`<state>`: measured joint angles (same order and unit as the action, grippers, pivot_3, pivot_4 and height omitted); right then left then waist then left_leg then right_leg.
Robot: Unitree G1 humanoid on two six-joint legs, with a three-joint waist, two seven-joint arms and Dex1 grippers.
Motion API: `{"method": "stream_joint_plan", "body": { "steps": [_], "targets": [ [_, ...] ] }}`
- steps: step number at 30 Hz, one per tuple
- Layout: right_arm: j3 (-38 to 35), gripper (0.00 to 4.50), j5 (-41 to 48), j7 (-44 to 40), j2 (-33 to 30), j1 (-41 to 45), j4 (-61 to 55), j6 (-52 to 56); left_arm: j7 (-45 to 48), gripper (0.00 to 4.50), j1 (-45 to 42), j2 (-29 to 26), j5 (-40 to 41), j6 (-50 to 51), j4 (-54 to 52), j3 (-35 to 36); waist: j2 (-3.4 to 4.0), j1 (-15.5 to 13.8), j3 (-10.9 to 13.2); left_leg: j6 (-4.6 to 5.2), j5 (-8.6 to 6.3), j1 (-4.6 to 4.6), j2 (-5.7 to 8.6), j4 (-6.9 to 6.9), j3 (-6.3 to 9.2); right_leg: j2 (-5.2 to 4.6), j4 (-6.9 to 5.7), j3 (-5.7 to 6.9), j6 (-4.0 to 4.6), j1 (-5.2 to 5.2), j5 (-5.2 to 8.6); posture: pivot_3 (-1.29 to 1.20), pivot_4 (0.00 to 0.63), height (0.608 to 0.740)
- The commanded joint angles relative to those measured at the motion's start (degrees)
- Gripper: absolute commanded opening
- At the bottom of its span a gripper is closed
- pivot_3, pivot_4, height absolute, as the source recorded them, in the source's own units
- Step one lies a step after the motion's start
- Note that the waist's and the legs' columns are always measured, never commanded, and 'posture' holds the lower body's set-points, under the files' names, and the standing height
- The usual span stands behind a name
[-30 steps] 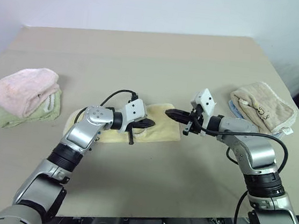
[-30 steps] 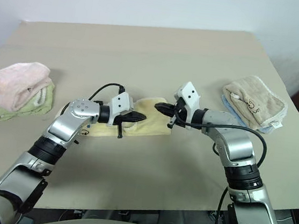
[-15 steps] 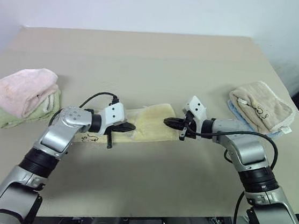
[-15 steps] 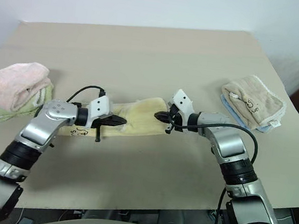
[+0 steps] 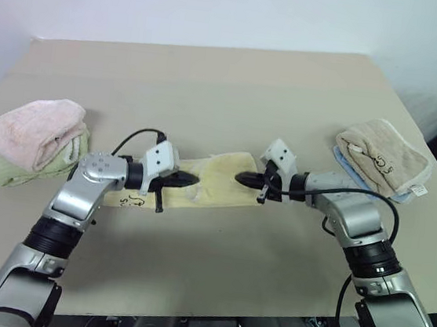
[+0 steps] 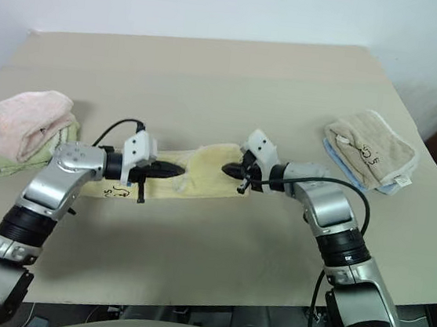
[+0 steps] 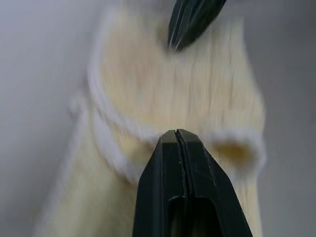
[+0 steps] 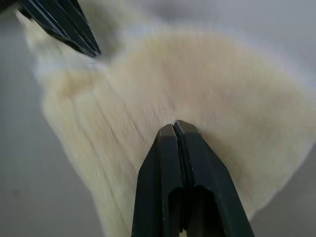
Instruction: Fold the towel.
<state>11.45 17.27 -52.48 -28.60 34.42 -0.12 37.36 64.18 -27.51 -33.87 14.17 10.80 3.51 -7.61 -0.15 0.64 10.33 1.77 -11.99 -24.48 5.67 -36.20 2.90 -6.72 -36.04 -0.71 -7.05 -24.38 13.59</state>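
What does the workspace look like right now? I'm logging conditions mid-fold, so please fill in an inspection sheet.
Surface: beige table, bare around the work.
Job's things: pale yellow towel lies flat as a long strip at the table's middle, a dark mark near its left end.
Clutter: pink towel folded atop a green towel at far left; tan towel folded over a blue one at far right.
Grippers: left gripper and right gripper both shut, empty, tips facing each other over the towel.
Cables: black cable loops over the left wrist; another runs along the right forearm.
Surroundings: white wall behind the table.
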Motion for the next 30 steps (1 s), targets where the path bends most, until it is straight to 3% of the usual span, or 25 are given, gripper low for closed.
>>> {"method": "stream_joint_plan", "body": {
  "steps": [1, 14, 19, 26, 30],
  "targets": [
    [-3.6, 0.0, 2.78, 0.25, 0.78, 3.5, -2.1, 0.8, 1.92, 0.02, -2.49, 0.97, 4.53, -1.61, -0.36, 3.31, 0.0, 0.06, 0.0, 0.0, 0.0, 0.0, 0.0, -0.01, 0.0, 0.0, 0.0, 0.0, 0.0, 0.02, 0.0, 0.0, 0.15, 0.728],
    [-1.96, 0.0, -2.59, 3.62, 7.8, 8.19, 15.39, -7.33, 2.62, 0.02, 0.24, 9.13, 3.48, -4.28, 0.23, -2.78, 0.0, 0.21, 0.0, 0.1, 0.07, 0.0, 0.09, 0.02, -0.01, 0.01, -0.09, -0.02, 0.0, 0.04, -0.01, 0.0, 0.15, 0.728],
    [-1.72, 0.0, -4.51, 4.27, 10.78, 9.65, 23.08, -11.18, 0.63, 0.02, 2.54, 9.76, -0.67, -7.12, 7.33, -4.47, 0.02, 0.31, -0.02, 0.03, 0.12, 0.05, 0.08, 0.04, 0.0, 0.05, -0.15, -0.02, 0.01, 0.03, -0.01, 0.0, 0.15, 0.728],
    [-1.26, 0.0, -5.7, 3.74, 11.77, 8.86, 23.32, -11.68, -6.42, 0.02, 3.01, 9.02, -7.92, -13.79, 19.24, -4.6, 0.03, 0.19, -0.05, -0.06, 0.07, 0.18, 0.08, 0.02, 0.05, 0.04, -0.12, -0.01, 0.01, 0.0, -0.01, 0.0, 0.15, 0.728],
    [-1.17, 0.0, -6.04, 3.4, 11.64, 7.96, 22.05, -11.32, -5.09, 0.02, 3.75, 9.1, -5.73, -13.91, 17.38, -4.15, 0.05, 0.32, -0.06, -0.13, 0.07, 0.45, 0.07, 0.01, 0.05, 0.05, -0.13, -0.03, 0.02, 0.21, -0.02, 0.0, 0.15, 0.728]
  ]
}}
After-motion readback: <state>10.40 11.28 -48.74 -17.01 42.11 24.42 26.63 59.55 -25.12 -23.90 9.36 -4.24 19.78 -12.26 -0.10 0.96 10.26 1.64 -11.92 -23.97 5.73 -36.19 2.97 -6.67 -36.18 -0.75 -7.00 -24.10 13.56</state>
